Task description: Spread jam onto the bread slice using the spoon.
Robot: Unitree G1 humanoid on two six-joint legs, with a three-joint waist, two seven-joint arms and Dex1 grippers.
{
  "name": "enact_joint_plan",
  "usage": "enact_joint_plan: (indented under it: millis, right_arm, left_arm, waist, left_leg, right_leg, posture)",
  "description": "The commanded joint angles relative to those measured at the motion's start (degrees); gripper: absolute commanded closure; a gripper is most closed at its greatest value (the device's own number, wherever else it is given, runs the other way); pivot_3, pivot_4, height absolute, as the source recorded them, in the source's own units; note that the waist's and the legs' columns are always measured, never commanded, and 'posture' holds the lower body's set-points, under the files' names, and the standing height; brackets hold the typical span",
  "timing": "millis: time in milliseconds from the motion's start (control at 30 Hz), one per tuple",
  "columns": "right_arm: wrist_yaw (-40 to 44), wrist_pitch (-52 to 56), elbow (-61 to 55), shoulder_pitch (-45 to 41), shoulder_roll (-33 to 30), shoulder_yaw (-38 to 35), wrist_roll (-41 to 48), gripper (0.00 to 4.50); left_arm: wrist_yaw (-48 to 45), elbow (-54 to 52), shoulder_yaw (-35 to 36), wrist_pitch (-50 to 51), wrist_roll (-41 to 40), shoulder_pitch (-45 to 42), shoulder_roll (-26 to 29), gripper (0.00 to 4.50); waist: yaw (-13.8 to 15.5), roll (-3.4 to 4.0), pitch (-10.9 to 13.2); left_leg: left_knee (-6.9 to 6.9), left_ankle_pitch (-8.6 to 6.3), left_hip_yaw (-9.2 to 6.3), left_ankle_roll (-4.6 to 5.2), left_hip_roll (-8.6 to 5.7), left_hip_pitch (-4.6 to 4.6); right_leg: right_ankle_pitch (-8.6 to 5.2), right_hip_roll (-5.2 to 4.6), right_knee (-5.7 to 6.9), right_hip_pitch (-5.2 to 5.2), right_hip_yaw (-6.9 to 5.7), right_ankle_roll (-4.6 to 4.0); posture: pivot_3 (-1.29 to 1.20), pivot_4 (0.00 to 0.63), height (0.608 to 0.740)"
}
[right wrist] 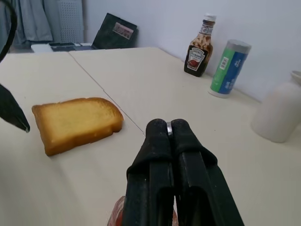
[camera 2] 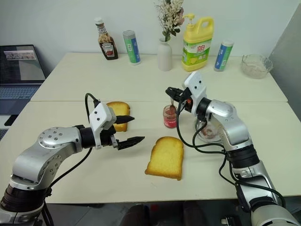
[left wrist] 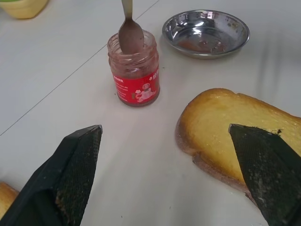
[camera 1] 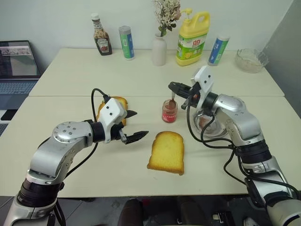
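A small clear jar of red jam [camera 1: 169, 111] stands open at the middle of the table. My right gripper [camera 1: 172, 86] hovers just above it, shut on the handle of the silver spoon [left wrist: 130, 33]. The spoon hangs down with its bowl inside the jar's mouth. The pale bread slice [camera 1: 167, 152] lies flat in front of the jar, nearer the table's front edge. My left gripper [camera 1: 141, 124] is open and holds nothing. It hovers left of the bread slice and points toward it and the jar.
A smaller orange toast slice [camera 2: 117, 110] lies behind my left gripper. A round steel dish [camera 1: 209, 125] sits under my right forearm. Along the back stand a ketchup bottle [camera 1: 101, 37], two tubes, a white vase [camera 1: 159, 49], a yellow detergent bottle [camera 1: 193, 40] and a glass bowl [camera 1: 251, 60]. A laptop [camera 1: 16, 66] is at far left.
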Motion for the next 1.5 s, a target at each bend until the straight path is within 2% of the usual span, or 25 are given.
enact_joint_plan:
  millis: [33, 267, 400, 700, 1033, 1500]
  right_arm:
    - [0.42, -7.64, 0.88, -0.74, -0.36, 1.84, -6.49, 4.48]
    - [1.49, -13.42, 4.32, 0.30, 0.38, 3.67, -11.95, 4.48]
    - [2.43, -13.13, 5.33, 0.87, 1.00, 4.02, -13.06, 4.48]
    - [1.97, -4.59, 3.67, 2.03, 3.45, 2.42, -11.76, 4.48]
    - [-2.60, 12.43, -0.28, 2.28, 9.10, -3.71, -5.81, 4.48]
    - [-8.24, 21.81, -0.74, 3.23, 13.44, -9.97, -0.31, 4.48]
  left_arm:
    - [-0.16, -1.75, 0.65, -0.05, -0.53, -0.74, 0.50, 0.00]
    - [-0.92, -1.50, 0.27, -0.57, -0.25, -0.85, 0.78, 0.00]
    - [-1.13, -1.43, 0.10, -0.86, -0.03, -0.98, 0.71, 0.00]
    - [-1.15, -1.53, -0.16, -1.16, 0.62, -0.90, 0.47, 0.00]
    - [-0.92, -1.54, -0.60, -1.44, 1.06, -0.81, 0.05, 0.00]
    - [-0.92, -1.05, -0.95, -2.21, 1.59, -0.62, -0.07, 0.00]
  waist:
    - [-0.01, 0.00, 0.00]
    - [0.00, 0.00, 0.00]
    - [0.00, 0.00, 0.00]
    - [0.01, 0.00, 0.00]
    - [-0.01, -0.01, -0.01]
    - [-0.02, -0.01, -0.01]
  left_leg:
    - [0.00, 0.00, 0.00, 0.00, 0.00, 0.00]
    - [0.01, 0.00, 0.00, 0.00, -0.01, 0.00]
    - [0.01, 0.00, -0.01, -0.01, 0.00, 0.00]
    - [0.02, 0.00, -0.02, -0.01, 0.00, 0.02]
    - [0.02, 0.00, -0.01, -0.01, 0.00, 0.06]
    - [0.01, 0.00, -0.01, -0.01, -0.01, 0.06]
  right_leg:
    - [0.00, 0.00, 0.00, 0.00, 0.00, 0.00]
    - [0.00, -0.01, 0.01, 0.00, 0.00, 0.00]
    - [0.00, -0.01, 0.02, 0.00, 0.00, -0.01]
    - [0.01, -0.01, 0.05, 0.01, -0.01, -0.01]
    - [0.00, -0.01, 0.09, 0.02, 0.00, -0.01]
    - [0.00, -0.01, 0.11, 0.02, 0.00, -0.01]
  posture:
    - [0.00, 0.150, 0.740]
    - [0.00, 0.150, 0.740]
    - [0.00, 0.150, 0.740]
    - [0.00, 0.150, 0.740]
    - [0.00, 0.150, 0.740]
    - [0.00, 0.150, 0.740]
